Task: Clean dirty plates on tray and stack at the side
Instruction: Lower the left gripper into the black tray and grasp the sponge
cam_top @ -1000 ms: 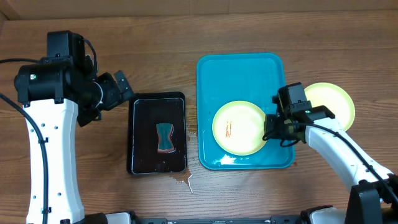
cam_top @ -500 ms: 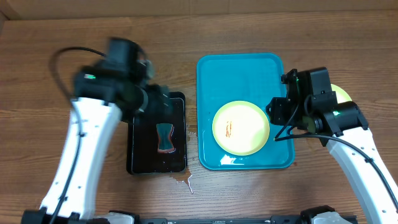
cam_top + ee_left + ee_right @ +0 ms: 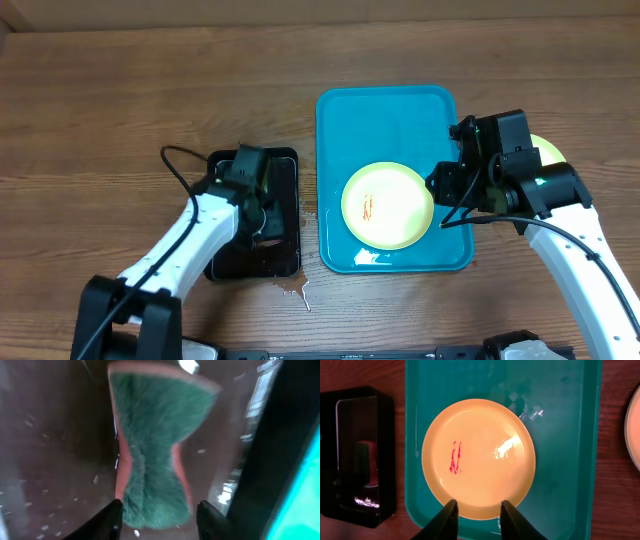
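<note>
Counter (image 3: 150, 80) holds the tray (image 3: 340, 110) with the smeared plate (image 3: 388, 205) in its near half, right jaws open and empty above its rim, while left jaws, open astride the sponge (image 3: 150, 450), should pinch it squarely.

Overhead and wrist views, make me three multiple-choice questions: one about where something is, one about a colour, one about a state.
1. The smeared plate lies:
A. stacked on another plate
B. on the turquoise tray
C. on the floor

2. The smear is:
A. blue
B. black
C. red

3. The sponge:
A. lies in the black tray, straddled by the left tool
B. rests on the plate
C. hangs in mid-air

Answers:
1. B: turquoise shows all round the plate.
2. C: the right wrist view shows red streaks.
3. A: the left wrist view shows it flat on the wet black surface, with a finger on either side.
</note>
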`<state>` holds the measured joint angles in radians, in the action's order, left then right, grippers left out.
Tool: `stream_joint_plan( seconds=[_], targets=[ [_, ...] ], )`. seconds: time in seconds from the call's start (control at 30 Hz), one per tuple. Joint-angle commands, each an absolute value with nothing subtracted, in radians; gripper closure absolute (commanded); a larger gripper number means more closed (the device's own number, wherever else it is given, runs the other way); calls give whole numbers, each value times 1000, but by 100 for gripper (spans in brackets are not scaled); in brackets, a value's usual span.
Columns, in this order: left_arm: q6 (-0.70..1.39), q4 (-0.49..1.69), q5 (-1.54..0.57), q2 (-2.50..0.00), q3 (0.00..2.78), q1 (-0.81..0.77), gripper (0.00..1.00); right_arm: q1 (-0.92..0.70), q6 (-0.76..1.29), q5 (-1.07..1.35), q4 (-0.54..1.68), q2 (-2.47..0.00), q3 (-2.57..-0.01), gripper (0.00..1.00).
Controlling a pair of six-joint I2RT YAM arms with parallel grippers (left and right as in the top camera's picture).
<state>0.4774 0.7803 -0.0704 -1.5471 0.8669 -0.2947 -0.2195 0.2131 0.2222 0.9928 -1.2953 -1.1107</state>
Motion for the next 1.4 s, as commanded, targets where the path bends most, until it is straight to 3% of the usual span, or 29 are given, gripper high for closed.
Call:
stream_joint_plan(
  seconds=[0.0,0.1,0.33,0.37,0.43,0.5,0.53,0.67,0.77,0.83,1.03,1.13,1.37],
  targets=[
    [517,746,-68,-1610,825,-295,57,-224,213,231,990,-1292,-1121,71],
    [517,741,-72,-1654,836,-294,96,-224,213,231,991,-1292,-1121,72],
    [458,954,-91,-1654,1039,-294,96,-224,213,230,1000,-1292,-1121,77],
    [432,989,-89,-1653,1086,-294,89,-224,213,231,1002,-1292,-1121,77],
    [394,1019,-90,-1653,1140,-294,53,-224,213,231,1002,-1292,-1121,77],
    [369,1029,-89,-1653,1172,-294,27,-224,213,230,1002,-1292,-1121,77],
    [360,1023,-89,-1653,1177,-294,20,-224,213,231,1002,-1292,-1121,77],
    [351,963,-38,-1656,1144,-295,21,-224,213,231,1002,-1292,-1121,77],
    [352,896,-22,-1667,1081,-296,25,-224,213,231,1002,-1292,-1121,77],
    [368,851,-17,-1680,1037,-295,35,-224,213,231,1002,-1292,-1121,77],
    [397,795,-19,-1738,990,-294,71,-224,213,231,1002,-1292,-1121,77],
    [397,794,-18,-1738,991,-294,96,-224,213,231,1002,-1292,-1121,77],
    [397,888,-19,-1734,1070,-294,96,-224,213,230,1010,-1292,-1121,77]
  ],
)
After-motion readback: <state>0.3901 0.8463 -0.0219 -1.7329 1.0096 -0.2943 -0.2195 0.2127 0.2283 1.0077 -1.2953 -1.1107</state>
